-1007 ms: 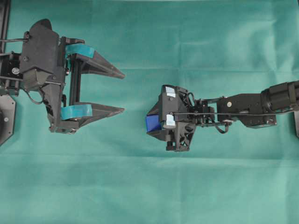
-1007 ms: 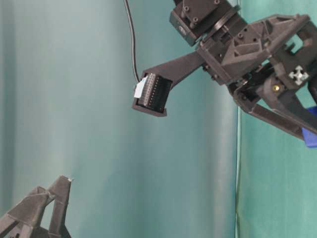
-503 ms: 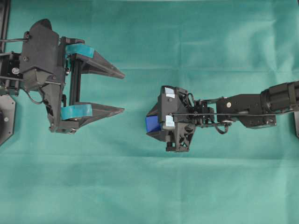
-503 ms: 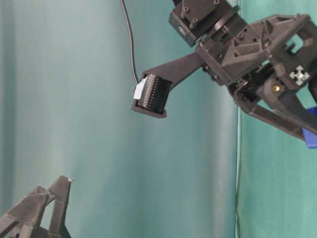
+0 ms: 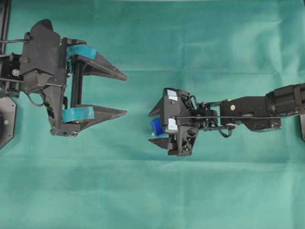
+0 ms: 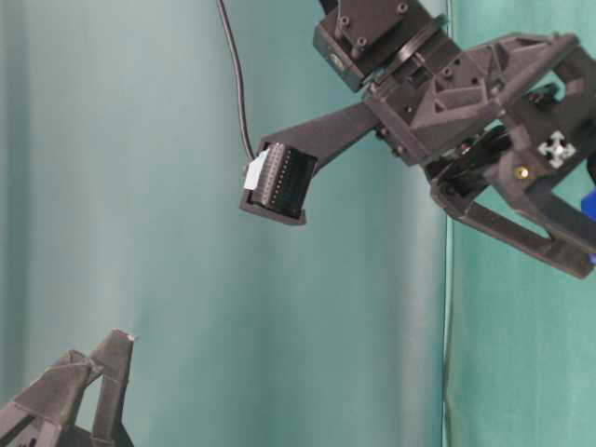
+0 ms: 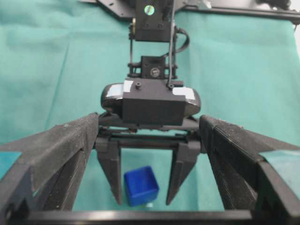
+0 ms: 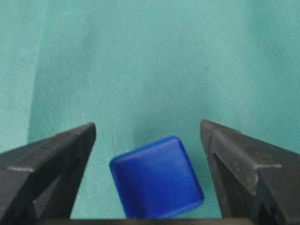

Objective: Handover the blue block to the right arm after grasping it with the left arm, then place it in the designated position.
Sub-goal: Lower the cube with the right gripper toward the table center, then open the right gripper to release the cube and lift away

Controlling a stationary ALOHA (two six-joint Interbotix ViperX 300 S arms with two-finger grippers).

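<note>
Between my right gripper [image 8: 150, 187] fingers: block [image 8: 156, 178] on cloth [image 8: 140, 56], jaws spread, touching neither side. Handover done, release looks done (marks hidden, placement unconfirmed). Left gripper [image 5: 121, 94] wide open, empty, well apart. Retreat left.

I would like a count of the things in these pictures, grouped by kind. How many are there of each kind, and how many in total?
Blue block: 1
Grippers: 2, the left gripper with teal tape and the right gripper with plain black fingers
Green cloth: 1
Total: 4
</note>
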